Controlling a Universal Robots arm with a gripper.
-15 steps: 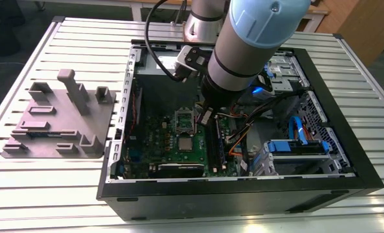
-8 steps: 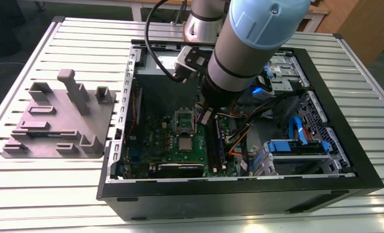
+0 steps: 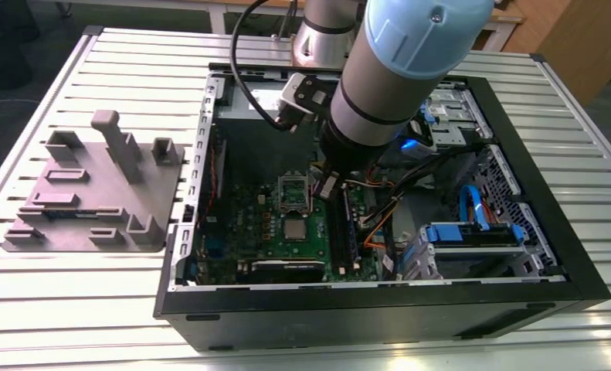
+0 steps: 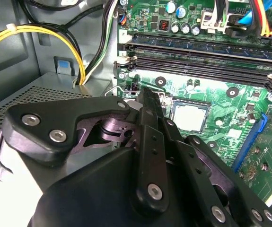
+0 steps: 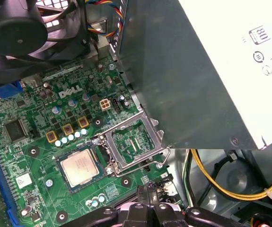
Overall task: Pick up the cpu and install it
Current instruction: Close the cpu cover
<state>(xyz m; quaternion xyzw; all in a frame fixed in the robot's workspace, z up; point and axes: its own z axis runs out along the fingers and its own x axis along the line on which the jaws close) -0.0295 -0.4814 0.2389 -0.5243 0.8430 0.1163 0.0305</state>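
Observation:
The cpu (image 3: 296, 229), a small square chip with a silvery top, lies flat in its socket on the green motherboard (image 3: 246, 232) inside the open computer case. Both wrist views show the cpu (image 4: 189, 118) (image 5: 81, 168) seated there. Beside it the socket's metal load frame (image 5: 133, 142) (image 3: 293, 190) stands swung open. My gripper (image 3: 329, 185) hangs inside the case above the board, a little beyond the open frame and apart from the chip. Its black fingers (image 5: 153, 191) (image 4: 145, 97) sit close together with nothing between them.
The grey power supply box (image 5: 211, 71) rises right next to the gripper, with yellow cables (image 5: 221, 184) beneath it. Memory slots lie near the socket, and a black fan (image 5: 17, 33) sits farther off. A grey fixture tray (image 3: 89, 193) with posts sits outside the case at the exterior view's left.

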